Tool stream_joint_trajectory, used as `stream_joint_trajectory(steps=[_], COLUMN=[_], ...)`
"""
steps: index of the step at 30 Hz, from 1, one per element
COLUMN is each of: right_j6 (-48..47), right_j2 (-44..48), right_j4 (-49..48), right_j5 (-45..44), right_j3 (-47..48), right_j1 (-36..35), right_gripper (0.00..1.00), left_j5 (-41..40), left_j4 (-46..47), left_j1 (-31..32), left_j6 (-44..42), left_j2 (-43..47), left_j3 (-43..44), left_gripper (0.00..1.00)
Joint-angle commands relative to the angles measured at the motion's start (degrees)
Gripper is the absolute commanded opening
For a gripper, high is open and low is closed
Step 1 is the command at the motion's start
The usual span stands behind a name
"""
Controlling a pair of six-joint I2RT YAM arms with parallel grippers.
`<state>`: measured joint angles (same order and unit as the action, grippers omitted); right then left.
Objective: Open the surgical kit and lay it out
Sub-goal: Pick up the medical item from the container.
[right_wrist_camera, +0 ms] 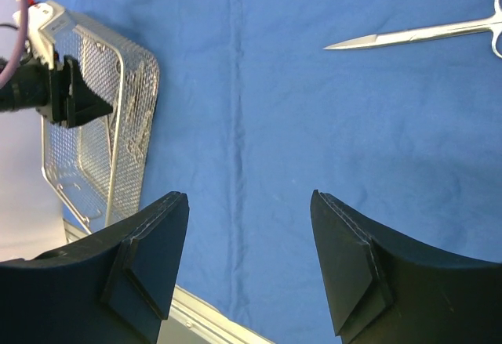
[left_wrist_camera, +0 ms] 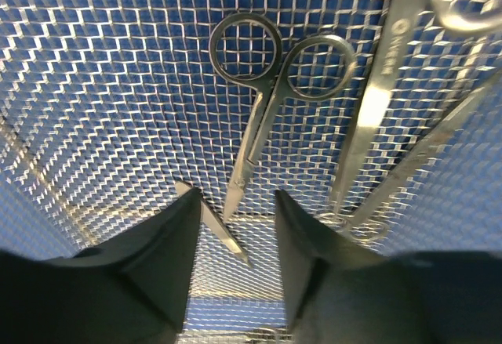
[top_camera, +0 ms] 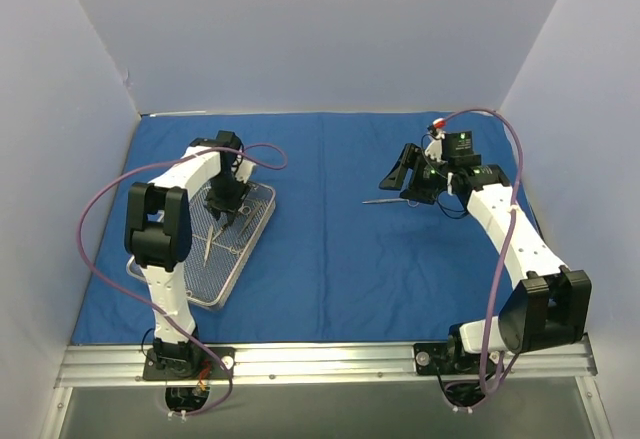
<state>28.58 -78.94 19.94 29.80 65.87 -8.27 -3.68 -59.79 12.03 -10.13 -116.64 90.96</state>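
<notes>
1. Reaching into the wire-mesh tray (top_camera: 247, 257), the left hand (left_wrist_camera: 235, 195) points its tips down at the small scissors (left_wrist_camera: 255, 124). The tray sits on the left part of the blue cloth wrap (top_camera: 340, 269), which lies spread flat over the table.
2. Left hand: jaws roughly half apart, with one finger (left_wrist_camera: 169, 258) on each side of the closed blades. Nothing is clamped between them.
3. Right hand (right_wrist_camera: 247, 197): jaws wide and empty, held above bare cloth on the right side, well apart from the tray.
4. One ring-handled instrument (right_wrist_camera: 416, 34) lies flat on the cloth near the right hand, its point toward the tray. It is judged to be already laid out.
5. Other steel pieces, a pair of forceps (left_wrist_camera: 369, 117) among them, lie in the tray just beside the scissors, and some cross one another.
6. Step in hand, as judged: lifting the scissors out of the tray.
7. Good practice for the grasp:
   - Centre the jaws over the shanks near the pivot rather than the thin tips, so the piece cannot swivel.
   - Lower until the fingertips almost meet the mesh, then close squarely.
8. Good practice for the lift:
   - Rise straight up until the scissors clear the rim and the neighbouring pieces.
   - Watch for a fingertip or a blade snagging in the mesh.
9. Set the scissors down on open cloth, beside the laid-out instrument but apart from it.
</notes>
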Motion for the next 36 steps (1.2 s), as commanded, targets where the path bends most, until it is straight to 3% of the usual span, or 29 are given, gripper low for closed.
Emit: stream_joint_trajectory(steps=[1, 3, 11, 16, 22, 30, 34, 36], right_j6=[-2.2, -2.6, -3.3, -4.2, -4.3, -4.1, -4.0, -3.5], right_j2=[3.0, 3.2, 4.4, 5.7, 5.2, 5.3, 5.1, 4.9], right_j4=[-0.3, -0.3, 0.8, 2.4, 2.4, 2.5, 2.1, 1.8], right_j5=[-0.6, -0.9, -2.2, -5.2, -5.2, -5.5, -5.2, -4.9], right_j3=[-0.6, -0.7, -0.5, 0.2, 0.9, 1.4, 1.3, 1.2], right_j1=[-1.6, -2.5, -3.4, -3.4, -3.4, -3.5, -3.6, -3.7], right_gripper=[0.64, 0.64, 0.64, 0.64, 0.64, 0.64, 0.64, 0.64], left_j5=[2.2, 1.0, 1.6, -1.2, 0.7, 5.6, 5.6, 4.2], left_j4=[4.4, 5.7, 7.6, 8.2, 7.9, 6.1, 5.8, 5.7], left_j1=[-0.9, -1.0, -1.4, -1.5, -2.5, -4.0, -3.9, -3.9], left_j6=[-3.8, -4.4, -6.6, -5.3, -4.5, -3.8, -1.9, 0.5], left_j2=[3.2, 3.3, -2.0, -4.5, -6.8, -7.7, -5.9, -4.7], left_j3=[-1.7, -2.3, -1.8, -3.3, -3.2, -2.6, -3.7, -4.6], left_gripper=[0.53, 0.64, 0.65, 0.45, 0.41, 0.2, 0.02, 0.02])
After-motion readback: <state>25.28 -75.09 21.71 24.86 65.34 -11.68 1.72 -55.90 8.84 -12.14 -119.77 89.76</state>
